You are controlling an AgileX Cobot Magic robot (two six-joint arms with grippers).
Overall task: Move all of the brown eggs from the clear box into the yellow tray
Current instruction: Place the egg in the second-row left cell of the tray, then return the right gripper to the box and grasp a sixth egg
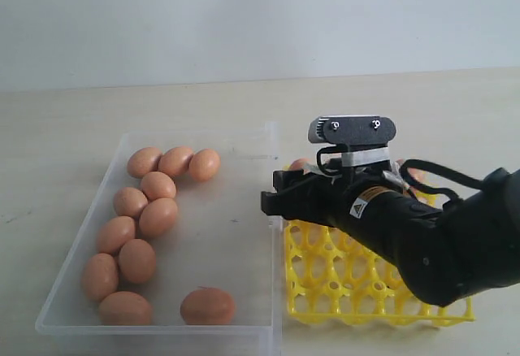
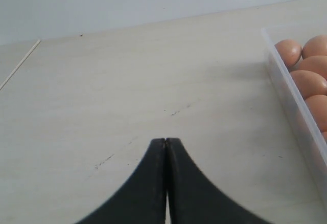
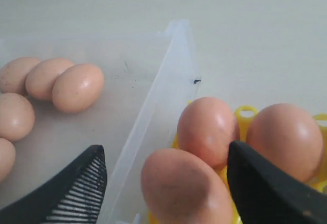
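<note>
Currently the right end effector (image 3: 164, 155) is standing released over the yellow tray (image 1: 325, 284), at the edge lying next to the clear box (image 1: 236, 242). Its fingers are spreading wide with one brown egg (image 3: 184, 188) sitting between them. The ribbed finger is clearly apart from the shell and the other is lying just beside it. Two more are resting in the tray beyond it.

Eleven brown eggs (image 1: 158, 217) are waiting in the box on the table (image 1: 422, 104), mostly along the side away from the tray. The left end effector (image 2: 166, 142) is hovering clenched and empty over bare table beside the box.

Judging from this, the egg is being let go. The arm is needing a straight lift, keeping both fingers off this shell and its neighbours, before swinging back for the next one.

In the exterior view the arm is covering much of the tray, so the count there is not showing. The cup under the released egg is hidden, and whether the egg is seating fully I cannot tell.
</note>
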